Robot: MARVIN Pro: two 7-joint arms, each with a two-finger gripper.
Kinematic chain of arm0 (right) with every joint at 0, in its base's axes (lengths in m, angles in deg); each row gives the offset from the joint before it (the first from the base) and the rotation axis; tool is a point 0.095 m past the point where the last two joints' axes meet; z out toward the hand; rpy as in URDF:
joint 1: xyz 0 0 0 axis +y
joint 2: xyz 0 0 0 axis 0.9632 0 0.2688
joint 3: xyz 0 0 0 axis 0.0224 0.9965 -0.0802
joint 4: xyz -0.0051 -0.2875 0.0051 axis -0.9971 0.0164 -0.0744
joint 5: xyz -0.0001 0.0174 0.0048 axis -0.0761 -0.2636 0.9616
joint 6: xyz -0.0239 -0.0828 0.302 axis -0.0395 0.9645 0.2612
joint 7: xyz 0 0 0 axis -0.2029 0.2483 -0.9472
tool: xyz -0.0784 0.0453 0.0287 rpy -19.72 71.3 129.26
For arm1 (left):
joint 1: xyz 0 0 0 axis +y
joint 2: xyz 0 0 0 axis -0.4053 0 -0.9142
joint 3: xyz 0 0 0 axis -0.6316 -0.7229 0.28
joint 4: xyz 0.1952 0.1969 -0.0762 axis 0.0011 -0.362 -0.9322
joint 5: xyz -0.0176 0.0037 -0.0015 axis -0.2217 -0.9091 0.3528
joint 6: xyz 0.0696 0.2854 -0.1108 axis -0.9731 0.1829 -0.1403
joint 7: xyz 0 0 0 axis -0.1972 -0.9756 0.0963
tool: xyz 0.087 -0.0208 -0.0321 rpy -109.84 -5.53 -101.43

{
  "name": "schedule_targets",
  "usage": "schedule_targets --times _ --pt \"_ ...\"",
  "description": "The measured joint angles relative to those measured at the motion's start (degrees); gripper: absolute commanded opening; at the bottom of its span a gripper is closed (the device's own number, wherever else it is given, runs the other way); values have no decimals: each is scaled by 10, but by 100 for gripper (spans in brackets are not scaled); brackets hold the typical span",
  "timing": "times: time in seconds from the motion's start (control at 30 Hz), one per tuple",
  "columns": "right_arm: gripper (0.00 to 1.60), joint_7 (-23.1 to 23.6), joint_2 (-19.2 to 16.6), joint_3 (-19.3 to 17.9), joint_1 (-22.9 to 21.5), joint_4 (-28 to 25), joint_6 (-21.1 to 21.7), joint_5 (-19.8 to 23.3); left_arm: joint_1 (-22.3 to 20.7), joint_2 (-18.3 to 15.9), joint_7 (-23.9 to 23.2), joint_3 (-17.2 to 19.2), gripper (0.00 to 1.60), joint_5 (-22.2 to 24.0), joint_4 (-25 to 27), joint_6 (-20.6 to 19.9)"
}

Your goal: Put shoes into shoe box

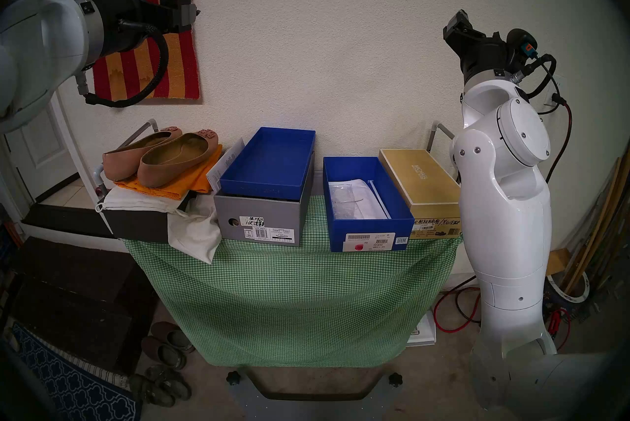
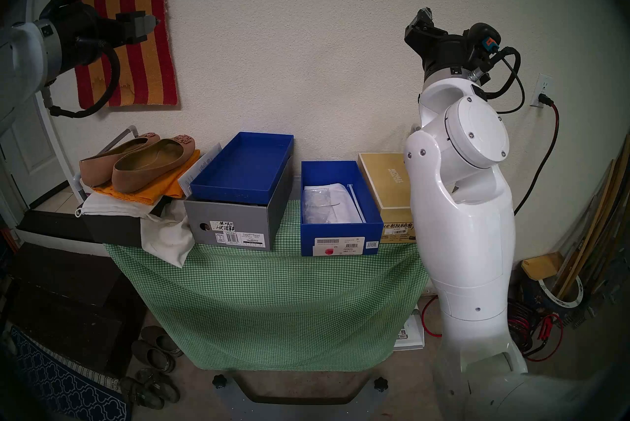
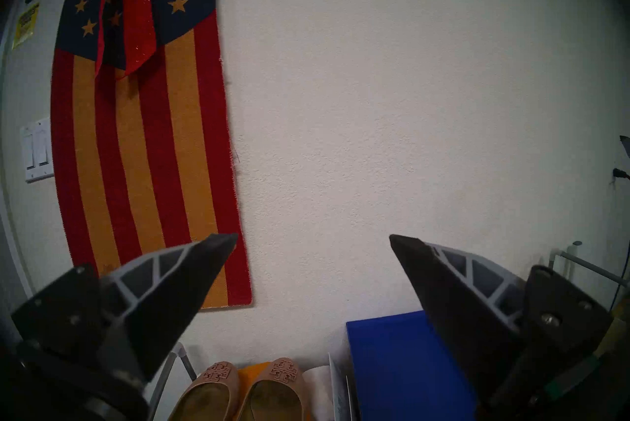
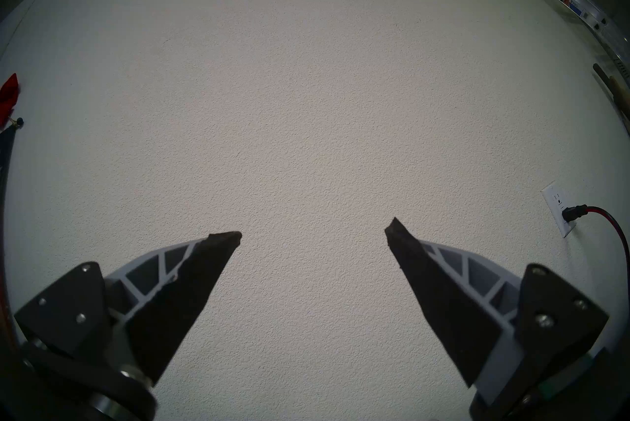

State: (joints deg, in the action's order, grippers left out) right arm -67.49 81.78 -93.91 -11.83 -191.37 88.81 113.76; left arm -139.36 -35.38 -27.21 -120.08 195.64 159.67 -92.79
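Two tan-pink flat shoes (image 1: 160,158) (image 2: 136,164) lie side by side, toes to the wall, on an orange cloth atop a dark box at the table's left end. Their emblem toes show at the bottom of the left wrist view (image 3: 252,386). The all-blue shoe box (image 1: 368,226) (image 2: 341,229) stands open right of centre, with white paper and clear plastic inside. My left gripper (image 1: 194,14) (image 2: 153,22) (image 3: 313,238) hangs open high above the shoes, facing the wall. My right gripper (image 1: 460,18) (image 2: 424,15) (image 4: 313,233) is raised at the right, open and empty.
A grey box (image 1: 262,222) carrying a blue tray (image 3: 392,365) stands between shoes and shoe box. A gold box (image 1: 419,175) lies right of the shoe box. A white cloth bag (image 1: 194,233) drapes over the green checked tablecloth (image 1: 289,291). Dark slippers (image 1: 167,342) lie on the floor.
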Motion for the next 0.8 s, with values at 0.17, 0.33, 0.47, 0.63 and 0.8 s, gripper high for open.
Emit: schedule_targets --times 0.17,0.33,0.47,0.63,0.8 --pt "160 0 0 0 0 0 0 0 20 13 -33 4 160 21 -16 -38" --pt "160 0 0 0 0 0 0 0 50 27 -50 13 160 47 -45 -68" --pt "160 0 0 0 0 0 0 0 72 46 -62 28 160 57 -65 -99" --pt "160 0 0 0 0 0 0 0 106 78 -88 55 160 60 -95 -145" --pt "160 0 0 0 0 0 0 0 127 98 -109 68 160 55 -119 -168"
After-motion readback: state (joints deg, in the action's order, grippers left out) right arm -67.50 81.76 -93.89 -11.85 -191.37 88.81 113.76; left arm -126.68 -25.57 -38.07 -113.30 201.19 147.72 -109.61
